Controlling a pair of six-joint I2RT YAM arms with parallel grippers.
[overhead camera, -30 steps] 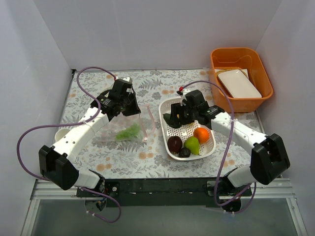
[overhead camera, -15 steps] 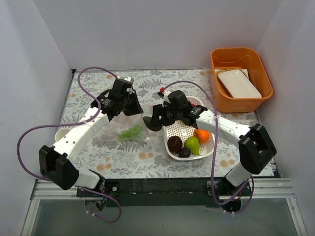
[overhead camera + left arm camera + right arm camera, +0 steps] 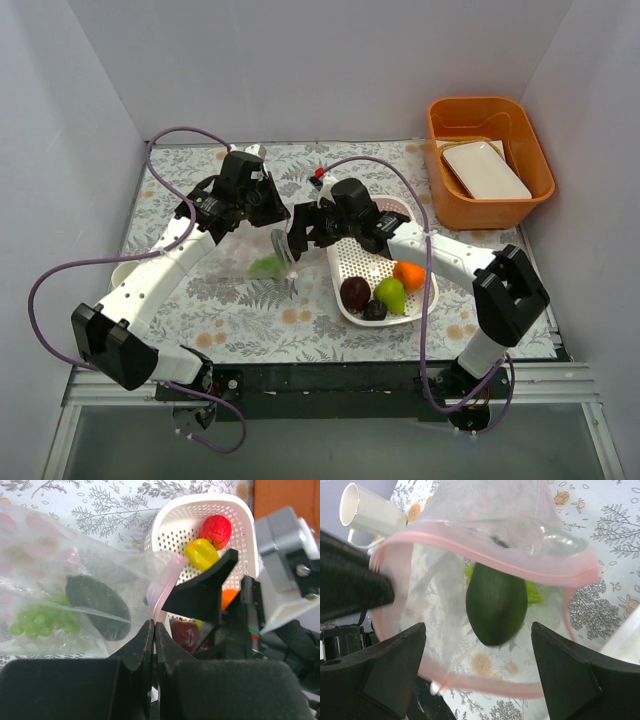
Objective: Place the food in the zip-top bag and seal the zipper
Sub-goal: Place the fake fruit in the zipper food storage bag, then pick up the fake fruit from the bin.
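Since a second earlier, the right gripper (image 3: 303, 228) had swung from the basket (image 3: 362, 265) to the mouth of the zip-top bag (image 3: 45, 555), left of the counter's middle; its jaws stood wide, and the avocado (image 3: 496, 610) lay inside the bag by the grapes (image 3: 42, 617); the left gripper (image 3: 154, 627) had its jaws pinched tight on the zipper (image 3: 162, 585), holding the mouth up; best, I judged, to keep that lift steady and draw the right arm straight back clear of the rim; plum (image 3: 355, 292), pear (image 3: 391, 295) and orange (image 3: 408, 274) waited in the basket, right of the middle.
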